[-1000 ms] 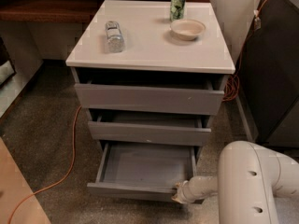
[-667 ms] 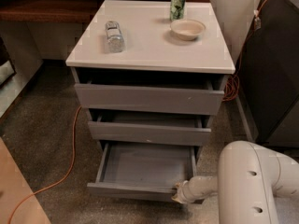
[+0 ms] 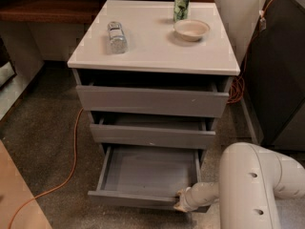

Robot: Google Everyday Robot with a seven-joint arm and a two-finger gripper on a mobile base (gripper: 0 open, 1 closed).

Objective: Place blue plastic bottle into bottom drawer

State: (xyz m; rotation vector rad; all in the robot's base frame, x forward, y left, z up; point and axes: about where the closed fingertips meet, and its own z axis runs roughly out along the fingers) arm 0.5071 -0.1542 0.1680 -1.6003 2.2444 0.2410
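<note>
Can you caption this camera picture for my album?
Pincer at the front edge of the open bottom drawer; blue plastic bottle sits on the cabinet top with a green can and bowl.

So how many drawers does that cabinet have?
3, stacked: the top drawer and middle drawer slightly open, the bottom drawer pulled far out, with the gripper at its front right corner. None seem hidden.

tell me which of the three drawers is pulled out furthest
The bottom drawer: its grey floor is in plain view, while the middle drawer and top drawer stick out only slightly. The gripper sits at its front right corner.
</note>
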